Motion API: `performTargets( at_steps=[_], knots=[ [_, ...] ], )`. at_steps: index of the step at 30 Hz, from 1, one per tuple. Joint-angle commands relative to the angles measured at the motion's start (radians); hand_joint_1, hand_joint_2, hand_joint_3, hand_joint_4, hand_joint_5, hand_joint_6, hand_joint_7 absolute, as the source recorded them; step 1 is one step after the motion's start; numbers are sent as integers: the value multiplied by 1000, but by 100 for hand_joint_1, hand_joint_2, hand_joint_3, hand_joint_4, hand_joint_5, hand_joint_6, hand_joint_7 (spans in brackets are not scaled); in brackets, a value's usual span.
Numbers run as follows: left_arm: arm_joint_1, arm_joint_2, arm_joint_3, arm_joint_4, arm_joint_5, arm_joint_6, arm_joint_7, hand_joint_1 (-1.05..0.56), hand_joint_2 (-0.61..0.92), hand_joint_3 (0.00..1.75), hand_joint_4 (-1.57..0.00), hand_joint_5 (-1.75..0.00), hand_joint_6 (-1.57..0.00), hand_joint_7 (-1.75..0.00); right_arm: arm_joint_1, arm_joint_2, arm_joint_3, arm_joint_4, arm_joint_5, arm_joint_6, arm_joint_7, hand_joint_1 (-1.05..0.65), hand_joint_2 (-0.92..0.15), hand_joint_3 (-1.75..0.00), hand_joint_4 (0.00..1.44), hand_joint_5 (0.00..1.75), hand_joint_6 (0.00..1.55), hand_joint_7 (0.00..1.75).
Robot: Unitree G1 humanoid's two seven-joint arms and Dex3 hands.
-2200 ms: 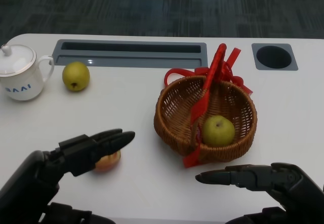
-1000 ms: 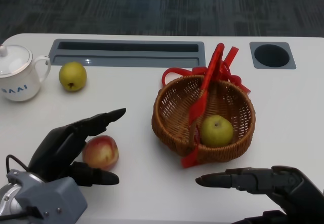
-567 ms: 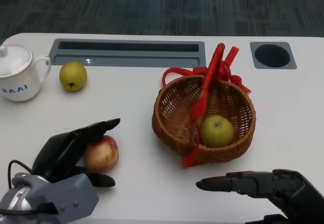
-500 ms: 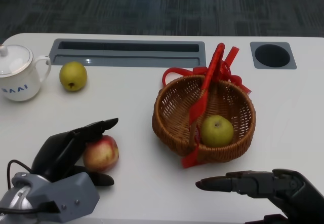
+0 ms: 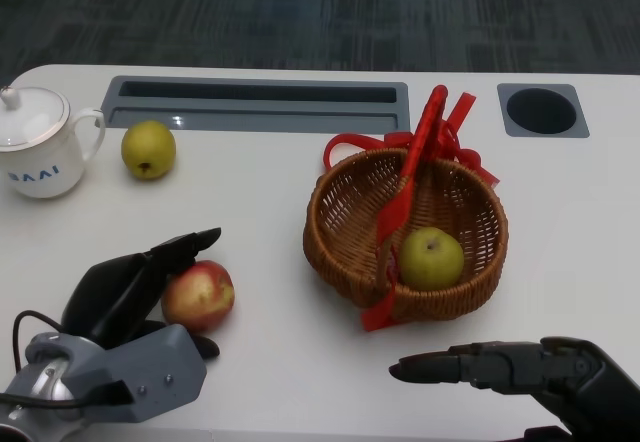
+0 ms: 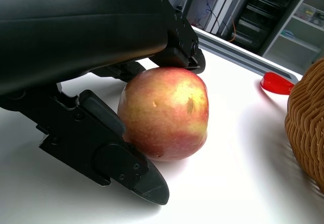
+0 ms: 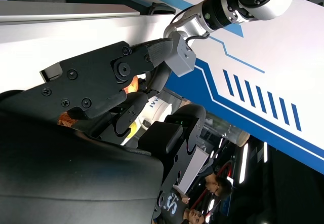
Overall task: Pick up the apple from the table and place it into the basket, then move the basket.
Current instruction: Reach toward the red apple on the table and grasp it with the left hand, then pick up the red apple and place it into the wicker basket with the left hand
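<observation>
Since the earlier frame my left hand [image 5: 130, 297] has drawn closer about the apple [image 5: 198, 295]; fingers [image 6: 116, 158] cup it above and below, touching. Apple sits on the desk [image 5: 270, 212], at nine o'clock from the basket [image 5: 405, 237]. It is round; no long axis discernible. My right hand [image 5: 520, 367] hovers, fingers extended, holding nothing.

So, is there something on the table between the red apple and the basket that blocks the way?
Nothing visible does. The table between the apple and the basket is bare. The left hand already cups the apple. Inside the basket, a green fruit and the red handle take some room.
</observation>
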Motion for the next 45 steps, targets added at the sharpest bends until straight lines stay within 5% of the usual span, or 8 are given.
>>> performTargets(
  at_steps=[1,21,29,45],
  knots=[
    [-10,-9,-13,26,-6,30,-5,-67,67,0,-52,-1,-48,-1,6,-12,0,-10,19,6,3,-36,-78,0,84,0,77,0],
    [-85,-82,-45,93,-14,212,-39,-62,70,1,-60,-1,-55,-1,21,-18,-13,-26,17,13,-5,-37,-80,0,85,0,77,0],
    [-69,-96,-39,87,-39,189,19,-14,77,1,-120,-8,-108,-7,28,-16,-19,-26,12,3,-10,-39,-83,-1,85,0,77,0],
    [14,-114,125,12,-283,-56,-134,-16,77,0,-131,-4,-117,-2,5,-7,-11,1,13,-5,-4,-41,-86,-1,85,0,77,0]
  ],
)
